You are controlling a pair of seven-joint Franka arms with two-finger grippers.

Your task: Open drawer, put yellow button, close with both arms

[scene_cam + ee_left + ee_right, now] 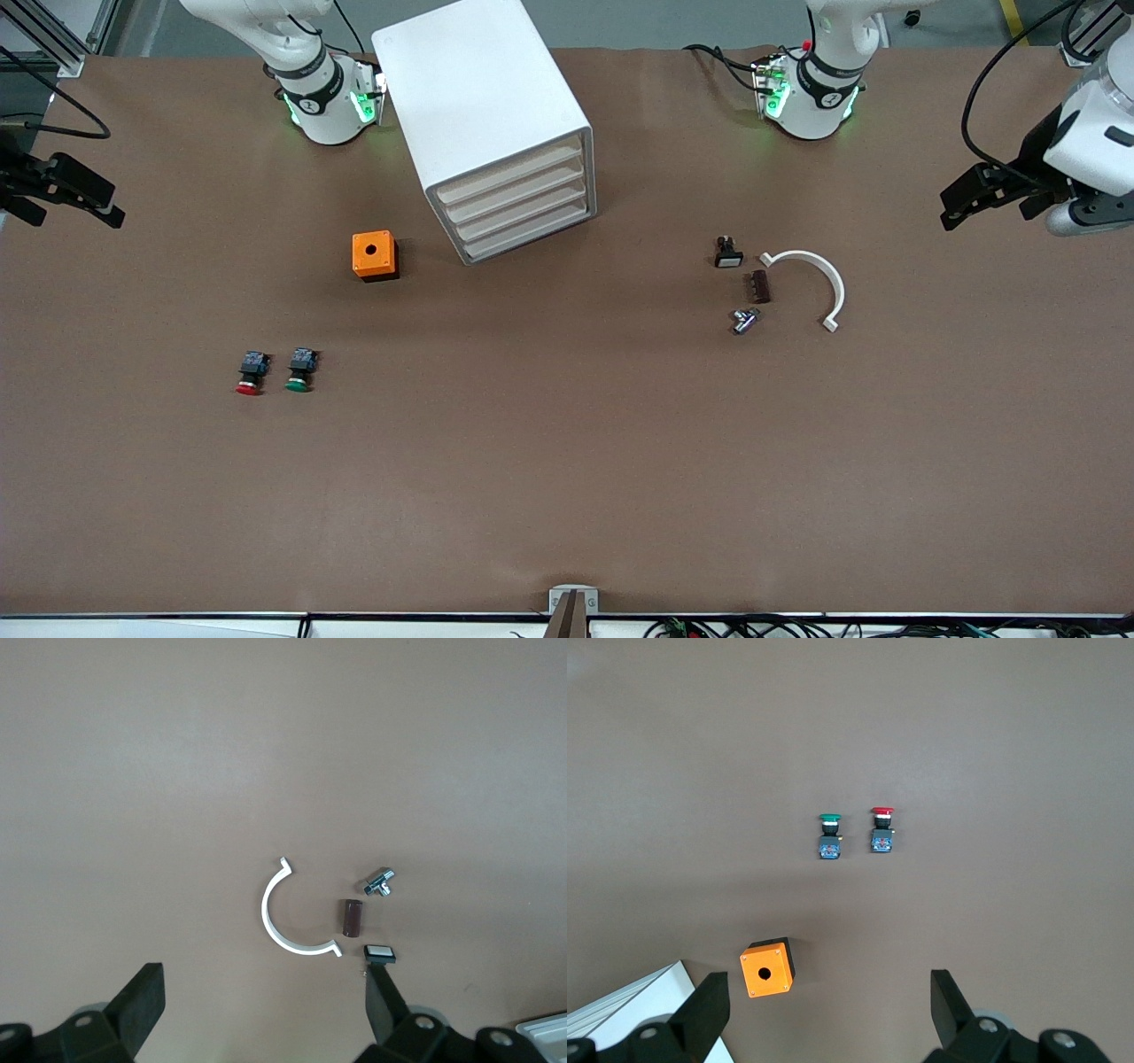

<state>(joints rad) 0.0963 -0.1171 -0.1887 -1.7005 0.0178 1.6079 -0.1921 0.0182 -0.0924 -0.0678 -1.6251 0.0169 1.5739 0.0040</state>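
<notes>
All 4 drawers (518, 206) flush in cabinet (483, 106), between 2 wide-spread grippers: left gripper (974, 197), right gripper (66, 190).

White cabinet (492, 115) with four shut drawers (518, 206), between the arm bases, yellow button unseen

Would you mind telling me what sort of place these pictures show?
Probably a robotics lab bench: two arm bases fixed along a brown table, cables trailing at its edges, and small test parts laid out, such as push-buttons beside an orange box and a white drawer cabinet.

Matt brown table (567, 461), smooth white plastic cabinet (478, 97), shiny metal fitting (742, 321).
</notes>
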